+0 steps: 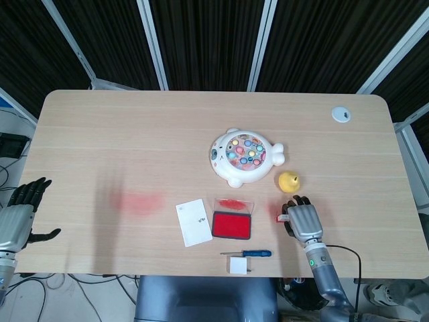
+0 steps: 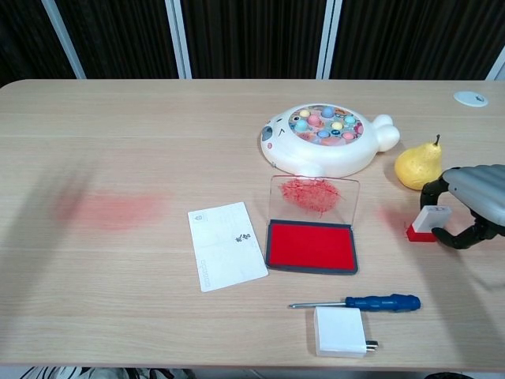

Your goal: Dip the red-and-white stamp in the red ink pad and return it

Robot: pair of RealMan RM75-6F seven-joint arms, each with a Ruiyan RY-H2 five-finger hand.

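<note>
1. The red-and-white stamp (image 2: 427,223) is seen standing on the table (image 2: 158,142) right of its middle, towards the front, with the red base down and the white block leaning slightly.
2. The right hand (image 2: 470,207) is curled round the stamp, fingers on the far side and thumb on the near side. Contact with the white block appears to be made or very nearly made, but a firm hold cannot be confirmed, since the base is seen resting on the table.
3. The left hand (image 1: 19,221) is held off the table's front-left corner, fingers apart, with nothing in it.
4. The red ink pad (image 2: 311,245) lies open near the front edge, left of the stamp and well apart from it, its clear lid (image 2: 315,197) raised at the far side.
5. The stamp is judged to be small, light and rigid, probably smooth plastic, so it could slip or tip if pinched off-centre.
6. Hold is best taken on the white upper block, on two opposite faces, with the red inking face kept clear.
7. Light pressure should be enough, as the pad surface is judged soft and the raised lid could be knocked.
</note>
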